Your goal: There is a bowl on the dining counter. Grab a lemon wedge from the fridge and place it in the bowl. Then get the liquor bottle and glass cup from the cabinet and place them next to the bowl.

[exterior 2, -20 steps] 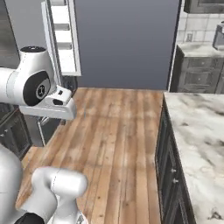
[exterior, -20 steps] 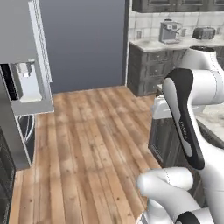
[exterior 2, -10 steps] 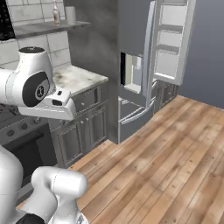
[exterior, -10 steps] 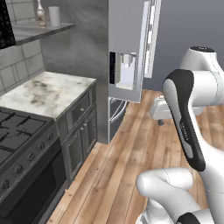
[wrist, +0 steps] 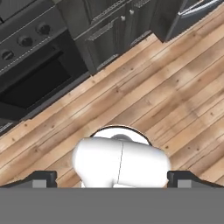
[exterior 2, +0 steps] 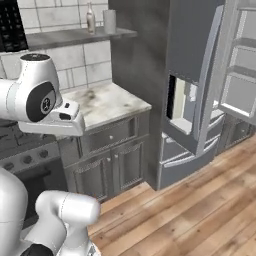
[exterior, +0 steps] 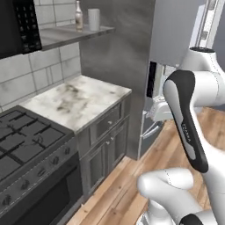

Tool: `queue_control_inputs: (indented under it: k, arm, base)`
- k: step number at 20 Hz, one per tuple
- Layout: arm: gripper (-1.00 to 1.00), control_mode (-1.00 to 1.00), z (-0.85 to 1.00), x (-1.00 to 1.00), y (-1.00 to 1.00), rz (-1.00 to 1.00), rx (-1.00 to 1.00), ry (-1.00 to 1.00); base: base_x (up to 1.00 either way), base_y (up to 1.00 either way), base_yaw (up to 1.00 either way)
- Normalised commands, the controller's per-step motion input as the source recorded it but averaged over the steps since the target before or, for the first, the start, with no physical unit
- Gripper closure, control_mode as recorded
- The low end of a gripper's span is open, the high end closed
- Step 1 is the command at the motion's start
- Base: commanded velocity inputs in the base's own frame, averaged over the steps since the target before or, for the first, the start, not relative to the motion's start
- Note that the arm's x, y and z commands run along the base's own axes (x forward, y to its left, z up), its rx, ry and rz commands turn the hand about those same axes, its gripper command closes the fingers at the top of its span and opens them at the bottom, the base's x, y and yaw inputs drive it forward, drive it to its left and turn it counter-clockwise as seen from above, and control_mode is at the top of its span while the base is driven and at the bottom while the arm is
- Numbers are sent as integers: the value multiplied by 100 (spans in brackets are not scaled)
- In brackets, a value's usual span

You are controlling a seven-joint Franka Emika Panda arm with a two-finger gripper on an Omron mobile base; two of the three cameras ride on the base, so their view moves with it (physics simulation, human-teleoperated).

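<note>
The base had swung round — the views now took in, at left, the liquor bottle (exterior: 78,14) and glass cup (exterior: 93,19) on a high shelf (exterior: 66,34), the fridge (exterior 2: 200,90) door open at right. The gripper (wrist: 111,178) hung wide and empty over the floor — fetching could begin.

You've got a black stove (exterior: 26,145) at left, touching a marble table (exterior: 79,101) over dark cabinets (exterior 2: 112,165). Tiled wall (exterior: 39,70) behind, a grey shelf (exterior: 70,33) above. Wood floor (exterior 2: 200,210) underneath.
</note>
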Motion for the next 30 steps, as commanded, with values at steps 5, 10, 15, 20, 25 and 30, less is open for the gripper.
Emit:
queue_control_inputs:
  k: [5, 10, 15, 20, 25, 30]
  arm:
    - [-100, 100, 0, 0, 0, 0, 0, 0]
    - [-100, 100, 0, 0, 0, 0, 0, 0]
    - [-100, 100, 0, 0, 0, 0, 0, 0]
    - [-100, 100, 0, 0, 0, 0, 0, 0]
    - [-100, 100, 0, 0, 0, 0, 0, 0]
    - [-100, 100, 0, 0, 0, 0, 0, 0]
  base:
    - [100, -50, 34]
    - [97, -45, 51]
    - [85, -40, 66]
    - [84, -47, 59]
    - [84, -27, 21]
    - [91, -11, 1]
